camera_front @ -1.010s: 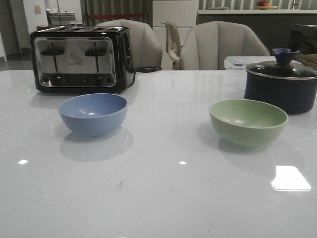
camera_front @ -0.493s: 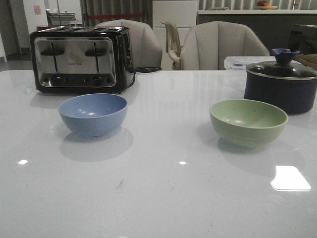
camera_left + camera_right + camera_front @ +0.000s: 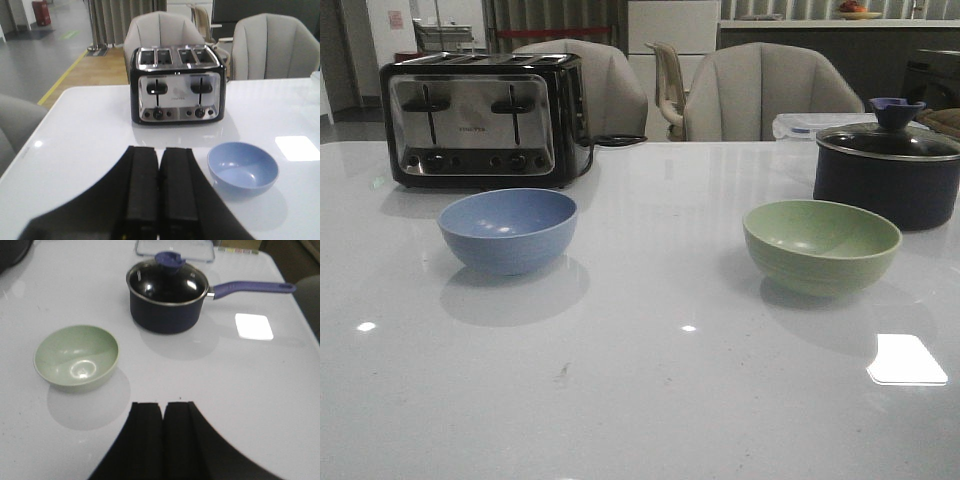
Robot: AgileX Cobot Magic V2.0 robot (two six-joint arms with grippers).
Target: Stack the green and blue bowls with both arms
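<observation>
The dusty blue bowl (image 3: 508, 229) stands upright and empty on the left of the white table. It also shows in the left wrist view (image 3: 242, 167). The sage green bowl (image 3: 821, 246) stands upright and empty on the right, and shows in the right wrist view (image 3: 76, 357). The two bowls are far apart. My left gripper (image 3: 159, 151) is shut and empty, above the table short of the blue bowl. My right gripper (image 3: 163, 406) is shut and empty, short of the green bowl. Neither arm shows in the front view.
A black and steel toaster (image 3: 482, 119) stands behind the blue bowl. A dark lidded pot (image 3: 887, 170) with a blue handle (image 3: 252, 287) stands behind the green bowl. A clear lidded box (image 3: 173, 249) lies beyond the pot. Chairs (image 3: 765, 92) stand at the table's far edge.
</observation>
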